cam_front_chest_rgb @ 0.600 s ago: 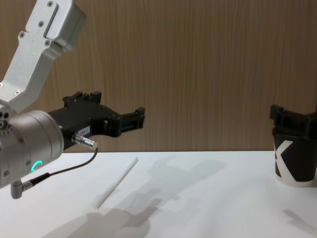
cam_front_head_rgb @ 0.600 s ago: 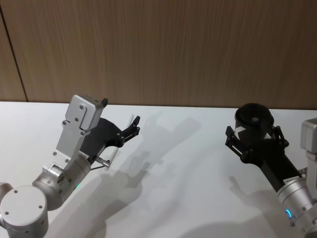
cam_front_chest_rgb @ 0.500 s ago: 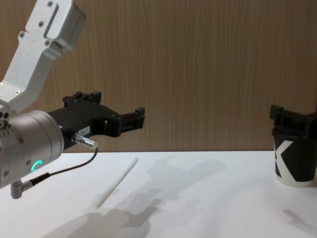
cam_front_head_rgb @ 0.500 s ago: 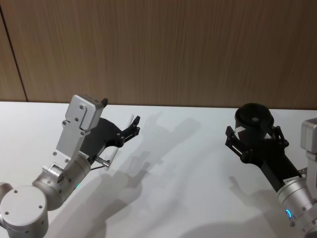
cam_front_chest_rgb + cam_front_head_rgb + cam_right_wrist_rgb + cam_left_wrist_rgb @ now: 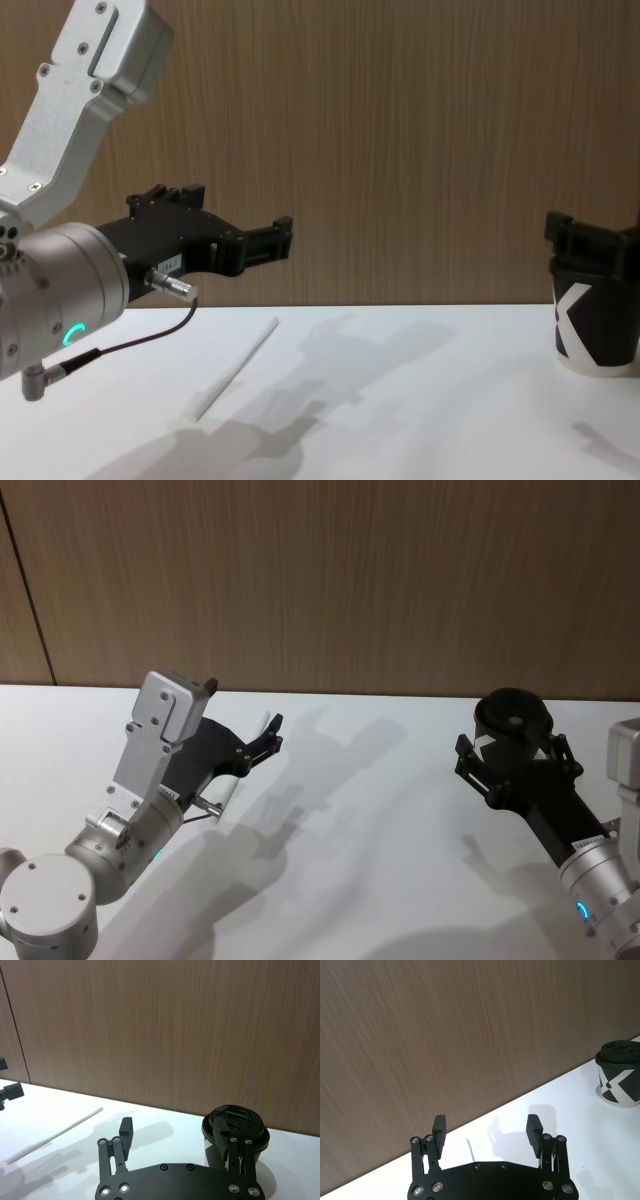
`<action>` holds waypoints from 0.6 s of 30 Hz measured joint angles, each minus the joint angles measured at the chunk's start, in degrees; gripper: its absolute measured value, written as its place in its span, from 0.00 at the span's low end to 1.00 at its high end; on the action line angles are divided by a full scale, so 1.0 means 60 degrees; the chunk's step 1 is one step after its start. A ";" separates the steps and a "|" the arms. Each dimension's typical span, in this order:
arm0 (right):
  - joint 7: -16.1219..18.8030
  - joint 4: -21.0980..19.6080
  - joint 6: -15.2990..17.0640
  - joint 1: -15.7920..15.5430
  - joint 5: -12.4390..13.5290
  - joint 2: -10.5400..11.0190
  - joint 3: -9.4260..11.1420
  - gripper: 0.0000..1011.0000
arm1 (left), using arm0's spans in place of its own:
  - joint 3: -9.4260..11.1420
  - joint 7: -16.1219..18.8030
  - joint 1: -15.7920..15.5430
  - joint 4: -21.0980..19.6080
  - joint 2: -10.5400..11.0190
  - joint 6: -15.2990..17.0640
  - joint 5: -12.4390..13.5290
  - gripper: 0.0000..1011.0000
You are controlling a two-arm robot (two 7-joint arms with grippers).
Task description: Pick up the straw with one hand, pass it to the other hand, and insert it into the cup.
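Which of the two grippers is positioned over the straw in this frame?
The left gripper: it hovers open above the straw, which lies flat on the table. The right gripper, also open, is across the table near the cup.

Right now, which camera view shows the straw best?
The chest view: the straw lies whole and uncovered. The right wrist view also shows its full length, farther off. The left wrist view catches one end past the left tool; in the head view that tool covers most of it.
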 joint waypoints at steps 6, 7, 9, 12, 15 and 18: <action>0.0000 0.0000 0.0000 0.0000 0.0000 0.0000 0.0000 0.99 | 0.0000 -0.0001 0.0000 0.0000 0.0000 0.0000 0.0001 0.99; 0.0000 0.0000 0.0000 0.0000 0.0000 0.0000 0.0000 0.99 | 0.0000 0.0000 0.0000 0.0000 0.0000 0.0000 0.0000 0.99; 0.0000 0.0000 0.0000 0.0001 0.0000 0.0000 0.0000 0.99 | 0.0000 0.0000 0.0000 0.0000 0.0000 0.0000 0.0001 0.99; 0.0000 0.0000 0.0000 0.0001 0.0000 0.0000 0.0000 0.99 | 0.0000 0.0000 0.0000 0.0000 0.0000 0.0000 0.0000 0.99; 0.0000 0.0000 0.0000 0.0000 0.0000 0.0000 0.0000 0.99 | 0.0000 0.0000 0.0000 0.0001 0.0000 0.0000 0.0000 0.99; 0.0000 0.0000 0.0000 0.0000 0.0000 0.0000 0.0000 0.99 | 0.0000 0.0000 0.0000 0.0000 0.0001 0.0000 0.0000 0.99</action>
